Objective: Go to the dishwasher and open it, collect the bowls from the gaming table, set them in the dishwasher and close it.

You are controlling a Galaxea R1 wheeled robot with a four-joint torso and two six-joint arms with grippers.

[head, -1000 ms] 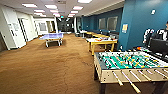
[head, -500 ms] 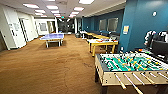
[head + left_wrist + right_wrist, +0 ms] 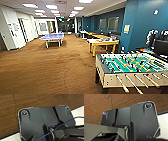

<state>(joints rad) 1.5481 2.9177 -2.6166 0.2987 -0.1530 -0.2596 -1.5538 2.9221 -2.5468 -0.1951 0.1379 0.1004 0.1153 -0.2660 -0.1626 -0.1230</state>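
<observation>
Ahead, a wide room of brown carpet (image 3: 45, 67) runs away from the robot toward 12 o'clock. In the head view the nearest large thing is the green-field foosball table (image 3: 130, 68) at about 4 o'clock, close by. Beyond it, at roughly 1 o'clock, stands the gaming table (image 3: 103, 43), white-topped with yellow edge and legs, its long axis running left-right across the view. A blue ping-pong table (image 3: 52, 37) sits farther off at 11 o'clock.

The gaming table lies forward and to the right, well apart from the robot, so the right arm looks the nearer one to it, judged from the table's bearing alone. Small coloured things rest on its top, too blurred to call bowls. The dishwasher cannot be picked out here.

Both wrist views look down on carpet past the robot's own dark plate; whether either claw is open or closed I cannot tell.
</observation>
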